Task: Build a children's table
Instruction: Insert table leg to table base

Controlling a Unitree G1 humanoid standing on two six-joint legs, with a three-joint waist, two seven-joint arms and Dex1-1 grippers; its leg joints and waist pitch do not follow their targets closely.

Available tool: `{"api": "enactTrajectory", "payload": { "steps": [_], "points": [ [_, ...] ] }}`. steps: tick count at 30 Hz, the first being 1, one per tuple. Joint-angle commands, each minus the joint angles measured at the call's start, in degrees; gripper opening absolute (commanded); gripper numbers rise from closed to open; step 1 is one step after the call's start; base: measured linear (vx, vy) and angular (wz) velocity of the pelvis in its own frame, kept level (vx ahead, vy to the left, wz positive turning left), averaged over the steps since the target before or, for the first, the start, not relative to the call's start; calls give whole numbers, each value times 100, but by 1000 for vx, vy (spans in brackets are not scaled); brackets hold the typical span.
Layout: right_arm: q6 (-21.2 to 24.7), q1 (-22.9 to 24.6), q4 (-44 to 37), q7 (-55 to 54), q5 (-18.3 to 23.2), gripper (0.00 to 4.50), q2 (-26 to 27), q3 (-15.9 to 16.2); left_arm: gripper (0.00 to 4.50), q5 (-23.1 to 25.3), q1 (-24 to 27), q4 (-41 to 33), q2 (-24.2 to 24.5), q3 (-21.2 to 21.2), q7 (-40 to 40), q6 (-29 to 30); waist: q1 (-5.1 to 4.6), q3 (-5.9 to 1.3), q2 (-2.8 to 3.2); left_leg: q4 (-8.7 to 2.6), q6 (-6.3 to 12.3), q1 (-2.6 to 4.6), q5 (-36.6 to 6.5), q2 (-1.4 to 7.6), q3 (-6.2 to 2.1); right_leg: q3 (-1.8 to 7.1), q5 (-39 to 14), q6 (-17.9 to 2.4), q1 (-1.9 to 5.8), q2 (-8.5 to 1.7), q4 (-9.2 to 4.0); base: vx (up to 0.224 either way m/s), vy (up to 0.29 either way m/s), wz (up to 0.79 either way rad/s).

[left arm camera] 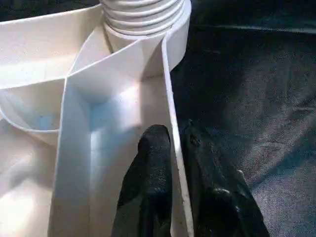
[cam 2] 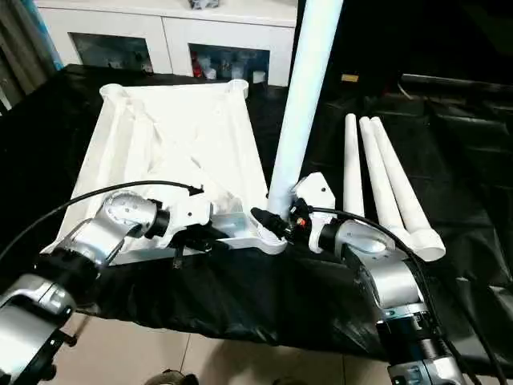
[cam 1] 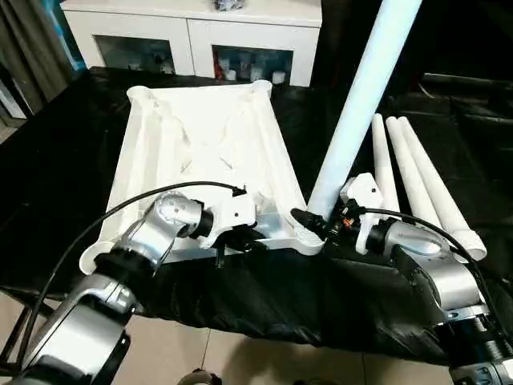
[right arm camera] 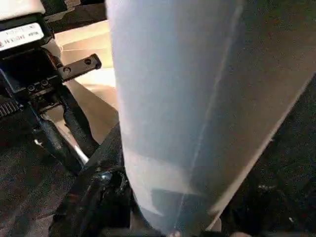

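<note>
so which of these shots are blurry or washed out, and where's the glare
Left eye view: the white ribbed plastic tabletop is overexposed, its ribs nearly lost, against dark black cloth. Right wrist view: the upright white tubular leg sits very close and soft, bluish. Left wrist view: black fingers blurred, bright glare on the table's edge wall.
</note>
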Motion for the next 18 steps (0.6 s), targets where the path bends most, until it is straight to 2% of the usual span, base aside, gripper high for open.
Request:
{"api": "enactTrajectory", "payload": {
  "steps": [1,5,6,7,8,10,12,14,16,18],
  "points": [
    [269,267,512,102,-203,190,4,276,62,9,-172,191,22,117,9,4,-25,-230,58,-545,-199,130,-2335,459,-220,289,-2131,-1283,45,-549,-533,0,0,0],
    [256,277,508,108,-212,190,-8,262,62,-104,-219,235,-34,230,-143,7,-20,-230,69,-549,-197,131,-2347,470,-226,293,-2184,-1319,50,-559,-534,0,0,0],
    [259,283,496,107,-210,190,-11,262,34,-132,-223,261,-46,251,-164,-14,-22,-228,74,-552,-196,129,-2349,471,-225,291,-2177,-1326,51,-557,-534,0,0,0],
    [266,292,481,111,-205,190,-15,262,34,-196,-216,279,-66,290,-214,-33,-18,-227,94,-555,-206,128,-2375,474,-230,292,-2175,-1331,51,-561,-532,0,0,0],
    [266,302,473,114,-205,190,-23,261,27,-250,-208,307,-85,332,-255,-63,-25,-224,76,-562,-209,130,-2399,477,-228,291,-2161,-1335,48,-555,-535,0,0,0],
    [266,318,461,120,-204,190,-33,262,22,-313,-191,334,-106,387,-290,-96,-19,-225,79,-556,-210,143,-2425,475,-219,294,-2168,-1346,38,-556,-540,0,0,0],
    [265,336,448,125,-203,190,-41,266,1,-374,-135,285,-106,439,-291,-105,-17,-222,66,-559,-194,131,-2391,477,-222,300,-2198,-1334,47,-563,-540,0,0,0],
    [260,348,440,129,-203,190,-47,267,0,-391,-93,244,-106,472,-305,-131,-14,-226,64,-561,-172,121,-2310,480,-222,299,-2165,-1326,53,-565,-537,0,0,0],
    [258,349,440,142,-205,190,-50,268,0,-394,-21,178,-95,493,-338,-95,-20,-234,53,-568,-128,91,-2126,484,-220,295,-1928,-1351,79,-561,-512,0,0,0],
    [260,341,449,146,-207,190,-40,271,0,-367,90,116,-62,461,-357,-102,-22,-235,53,-562,-96,97,-2062,488,-203,295,-1745,-1428,78,-559,-497,0,0,0]
  ]
}}
